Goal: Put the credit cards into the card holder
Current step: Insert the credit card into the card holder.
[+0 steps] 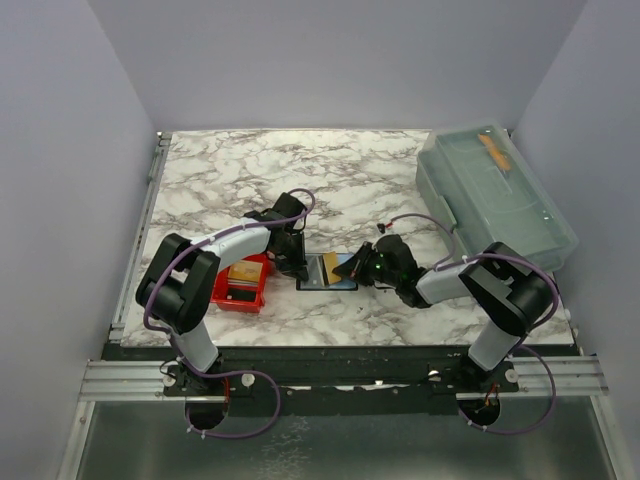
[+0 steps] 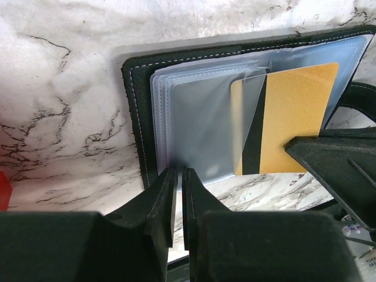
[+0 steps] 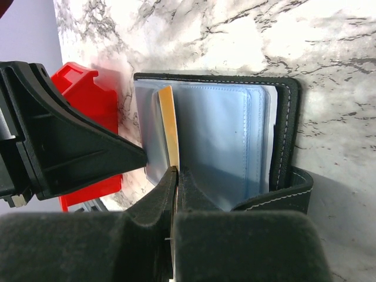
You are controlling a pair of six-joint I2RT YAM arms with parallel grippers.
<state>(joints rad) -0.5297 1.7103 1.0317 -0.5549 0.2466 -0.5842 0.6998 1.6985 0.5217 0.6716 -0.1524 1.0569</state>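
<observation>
Card holder (image 2: 134, 100) lies open on the bench (image 1: 230, 170) near the middle of the front edge, between the two arms, red tray (image 3: 88, 100) just to its left. Right end effector (image 3: 176, 176) is clamped on the yellow card (image 2: 294, 117) at its trailing edge; the leading end with the black stripe sits partly under a lifted flap of the clear sleeves (image 2: 200, 117). Left end effector (image 2: 178, 176) has jaws nearly together, looks nipped on the sleeves' near edge. Handling guess: card is light, thin, stiff and slick, so grip only the last strip of the trailing edge and hold it flat to the pocket, or it jams on the seam. Sleeves are soft film and will buckle if pushed end-on. Holder is light and will likely skate on the smooth bench, so it needs pinning at the sleeve edge or cover, away from the pocket mouth
</observation>
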